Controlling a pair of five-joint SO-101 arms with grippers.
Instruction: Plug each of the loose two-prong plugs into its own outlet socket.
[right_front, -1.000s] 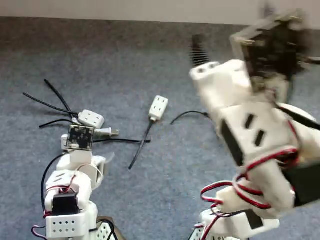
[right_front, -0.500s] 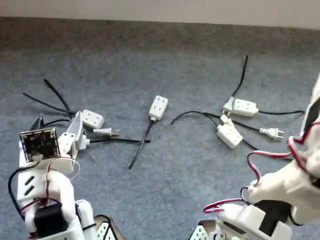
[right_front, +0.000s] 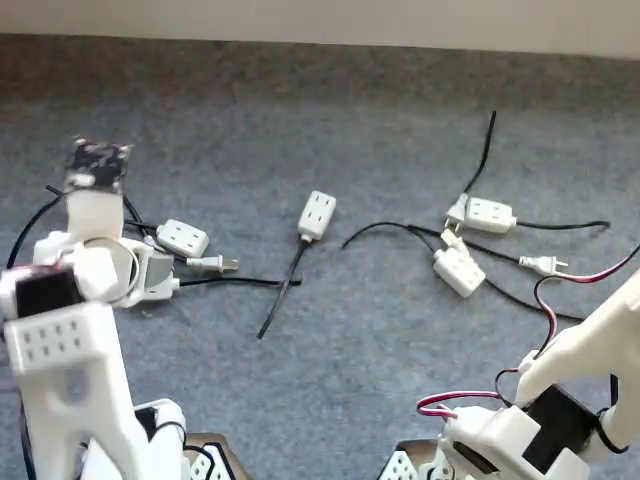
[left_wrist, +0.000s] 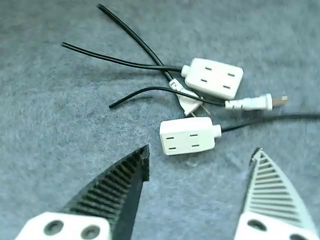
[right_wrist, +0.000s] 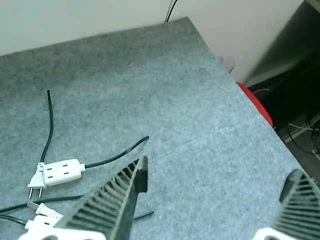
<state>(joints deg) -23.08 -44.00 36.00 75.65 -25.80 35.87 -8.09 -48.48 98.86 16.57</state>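
My left gripper (left_wrist: 201, 151) hangs open above a white outlet socket (left_wrist: 189, 136) on the grey carpet. Beyond it lie a second socket (left_wrist: 212, 77), a loose two-prong plug (left_wrist: 255, 102) and a small white plug (left_wrist: 190, 102) between the two sockets. In the high view the left arm (right_front: 70, 300) stands over this cluster, beside a socket (right_front: 183, 237) and plug (right_front: 215, 264). My right gripper (right_wrist: 218, 167) is open in the air over the carpet's far right corner. Off to its side lies a socket (right_wrist: 62, 171) with a plug (right_wrist: 34, 181) at its end.
A lone socket (right_front: 317, 214) with a black cord lies mid-carpet. At the right are two more sockets (right_front: 490, 213) (right_front: 458, 270) and a loose plug (right_front: 543, 264) among black cords. The carpet edge (right_wrist: 235, 85) drops off next to a red object (right_wrist: 257, 102).
The right arm swung down and away to the lower right corner, uncovering the right cluster. The left arm rose toward the camera and leaned over the left sockets.
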